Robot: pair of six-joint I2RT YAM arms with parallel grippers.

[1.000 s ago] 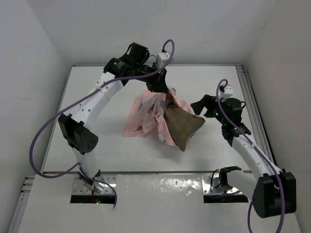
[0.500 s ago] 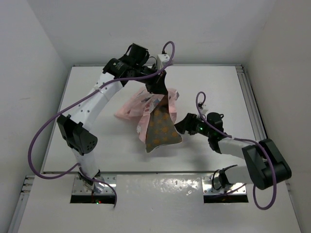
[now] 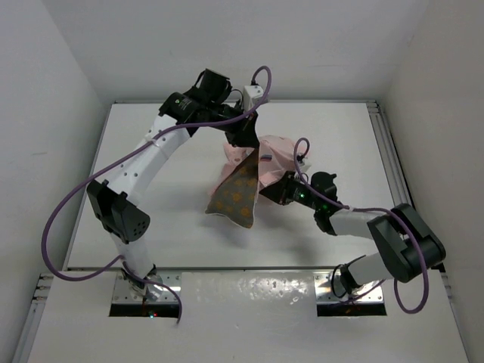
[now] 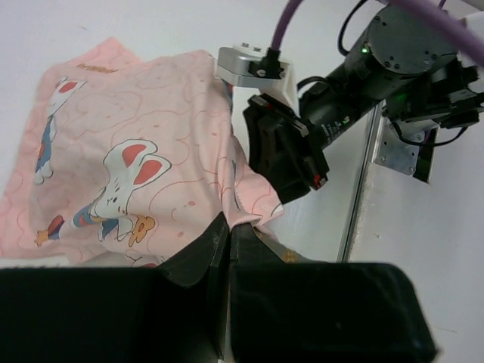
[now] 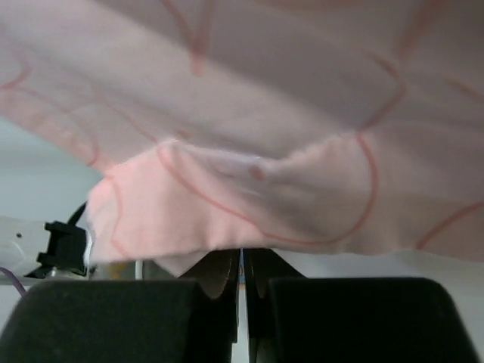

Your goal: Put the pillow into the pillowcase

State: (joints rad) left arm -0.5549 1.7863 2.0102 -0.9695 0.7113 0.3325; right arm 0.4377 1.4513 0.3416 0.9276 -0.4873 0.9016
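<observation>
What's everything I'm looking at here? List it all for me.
pillow: one, olive-brown with orange dots, hanging over the table's middle, against the pillowcase.
pillowcase: one, pink with white rabbits, bunched between both grippers.
table: one, white, beneath everything.
cables: two, purple, one along each arm.
left gripper: one, black, shut on the pillowcase.
right gripper: one, black, shut on the pillowcase's edge.
</observation>
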